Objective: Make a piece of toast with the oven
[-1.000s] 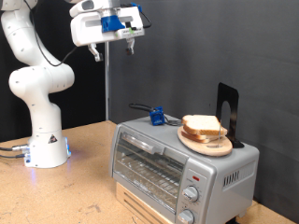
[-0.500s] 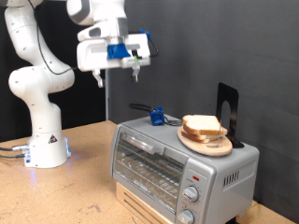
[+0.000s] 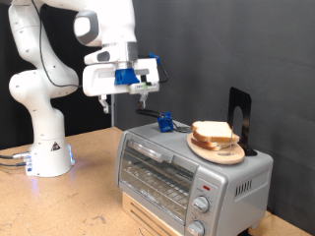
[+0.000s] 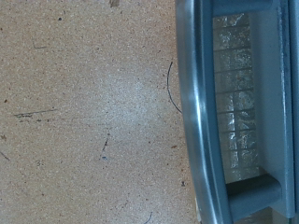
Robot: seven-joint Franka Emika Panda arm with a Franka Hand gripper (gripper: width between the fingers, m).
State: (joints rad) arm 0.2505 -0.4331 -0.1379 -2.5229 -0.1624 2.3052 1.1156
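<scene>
your gripper (image 3: 141, 89) hangs in the air at about 10 o'clock from the oven (image 3: 187, 172) in the exterior view, well above the wooden table (image 3: 59, 202) and apart from everything. the fingers are open; nothing shows between them. in the wrist view no fingers show.

the piece of toast (image 3: 213, 132) sits on a round wooden board (image 3: 219, 149) on the oven's top, toward its 3 o'clock end in the exterior view. looks like more than one slice stacked there, can't separate them cleanly. a black upright stand (image 3: 240, 119) is just behind the board. a small blue object (image 3: 165, 123) with a black cable sits on the oven top at 9 o'clock from the board.

oven door is shut, glass front facing the camera, wire rack visible behind it, knobs (image 3: 202, 205) at its lower right corner.

wrist view looks straight down: speckled table surface (image 4: 84, 112), plus the oven's door frame and glass (image 4: 238, 93) along one side.
</scene>
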